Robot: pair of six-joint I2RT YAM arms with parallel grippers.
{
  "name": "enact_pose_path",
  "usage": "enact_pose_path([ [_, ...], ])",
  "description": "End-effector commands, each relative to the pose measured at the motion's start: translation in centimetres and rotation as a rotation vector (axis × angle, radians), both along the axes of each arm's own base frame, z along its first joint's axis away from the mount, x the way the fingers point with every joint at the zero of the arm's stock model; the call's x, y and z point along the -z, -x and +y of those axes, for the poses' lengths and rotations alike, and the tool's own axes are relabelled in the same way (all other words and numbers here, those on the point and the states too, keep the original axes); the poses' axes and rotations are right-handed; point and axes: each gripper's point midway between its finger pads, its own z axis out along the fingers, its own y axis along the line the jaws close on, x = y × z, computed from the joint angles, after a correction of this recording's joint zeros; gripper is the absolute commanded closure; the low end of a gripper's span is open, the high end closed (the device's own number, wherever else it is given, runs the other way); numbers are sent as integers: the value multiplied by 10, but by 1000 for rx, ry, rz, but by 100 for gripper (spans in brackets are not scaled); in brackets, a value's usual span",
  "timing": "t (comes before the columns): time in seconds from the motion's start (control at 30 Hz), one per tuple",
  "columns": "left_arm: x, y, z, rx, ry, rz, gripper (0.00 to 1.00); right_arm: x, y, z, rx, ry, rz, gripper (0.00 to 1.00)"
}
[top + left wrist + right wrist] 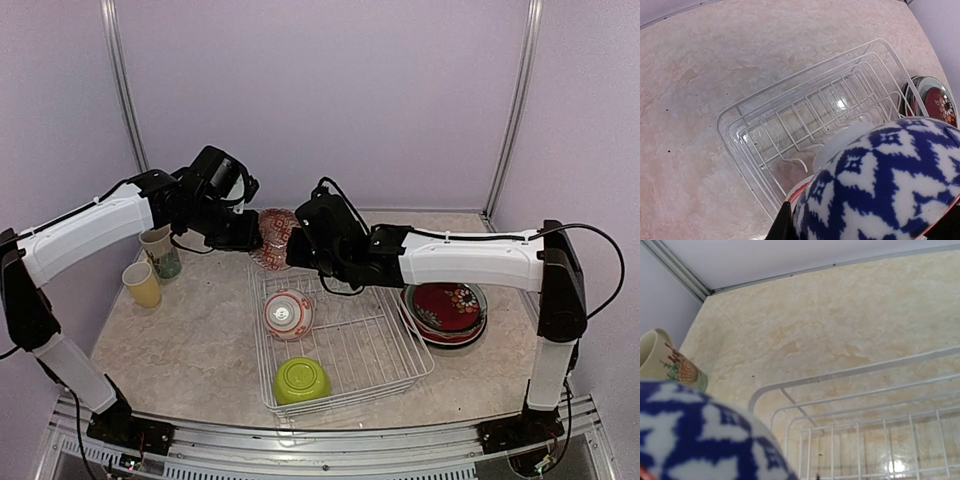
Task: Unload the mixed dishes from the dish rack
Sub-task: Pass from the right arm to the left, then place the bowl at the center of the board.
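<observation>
Looks like a mid-air handover of the blue bowl [275, 236]. Hanging over the far-left corner of the rack [372, 338], squeezed between the left gripper [247, 232] and the right gripper [297, 248].

Right one: closed, seemingly pinching the bowl's rim. Left one: wrapped around the bowl, but can't tell whether properly clamped or not quite there.

Next up, probably: get a firm left-side grip first, then let go on the right, then carry it off to the table [200, 340] near the mug [160, 250] and cup [141, 284]. Bad idea to release early, with bare wire right underneath.

Not yet unloaded: red-white bowl [288, 313] and lime bowl [302, 380], both sitting in the rack. Plates [447, 310] stacked off to the right, outside it.

Hard to check the actual contact anywhere. Both wrist views partly blocked by blue zigzag, no right fingertips in sight, and the rim buried under the two wrists from above. Dark bits in the bottom corners of the left wrist view, impossible to say whose.
</observation>
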Motion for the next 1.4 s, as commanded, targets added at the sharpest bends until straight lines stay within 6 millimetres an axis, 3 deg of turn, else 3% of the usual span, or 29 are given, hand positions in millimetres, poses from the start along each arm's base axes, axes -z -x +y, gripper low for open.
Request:
enact_pose_path([
  [0.0, -4, -8, 10, -57, -58, -20, 92, -7, -2, 15, -1, -70, -8, 100],
  [0.1, -2, -12, 16, -87, -83, -37, 100, -7, -1, 18, -9, -77, -3, 100],
  [0.2, -6, -11, 16, -88, -80, -38, 100, -9, -1, 22, -27, -90, -15, 97],
  [0.27, -7, -13, 20, -104, -86, -59, 100, -10, -1, 23, -36, -77, -23, 82],
  [0.4, -17, -17, 31, -140, -85, -95, 100, -13, 0, 14, -40, -30, -59, 35],
  [0.5, -23, -23, 46, -181, -78, -113, 100, -28, 2, 2, -42, -8, -95, 19],
  [0.63, -28, -38, 75, -284, -36, -86, 100, -38, 6, -14, -40, 20, -139, 12],
  [0.77, -21, -55, 117, -432, -19, -33, 100, -45, 10, -26, -34, 36, -168, 11],
  [0.97, 6, -77, 166, -571, -72, 101, 100, -48, 15, -36, -43, 48, -195, 11],
  [1.13, 35, -86, 176, -573, -56, 227, 100, -49, 16, -38, -53, 57, -203, 11],
  [1.37, 91, -90, 181, -568, -186, 391, 100, -48, 19, -44, -56, 69, -204, 11],
])
